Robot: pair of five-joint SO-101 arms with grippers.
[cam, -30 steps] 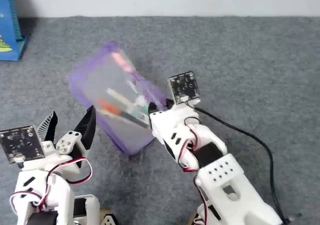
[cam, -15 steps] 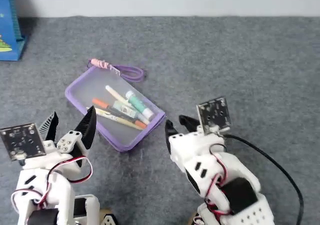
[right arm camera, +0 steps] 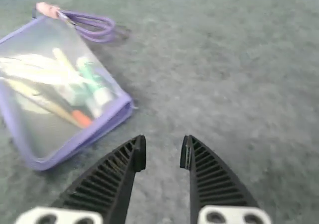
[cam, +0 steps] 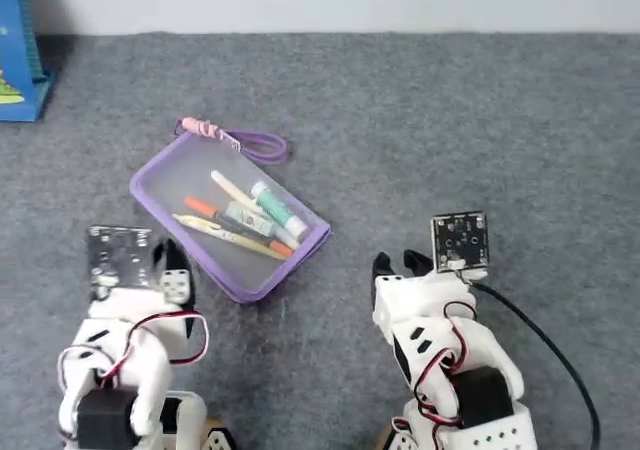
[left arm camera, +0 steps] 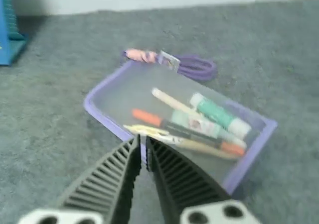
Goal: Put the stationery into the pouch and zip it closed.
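pouch (cam: 180,175): pens (cam: 250,220) inside, zip (cam: 200,128) looks shut (unsure)
left claw (left arm camera: 141,140): clenched, empty
right claw (right arm camera: 162,152): released
next: we check zip

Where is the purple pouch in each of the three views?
High view: pouch left of centre, on the grey carpet.
Left wrist view: pouch just beyond the left gripper.
Right wrist view: pouch off to one side of the right gripper.
Shared landmark: the purple cord loop at its end.

Underneath, grey carpet (cam: 480,120); white wall (cam: 350,0) behind; blue box (cam: 15,55) at left edge.
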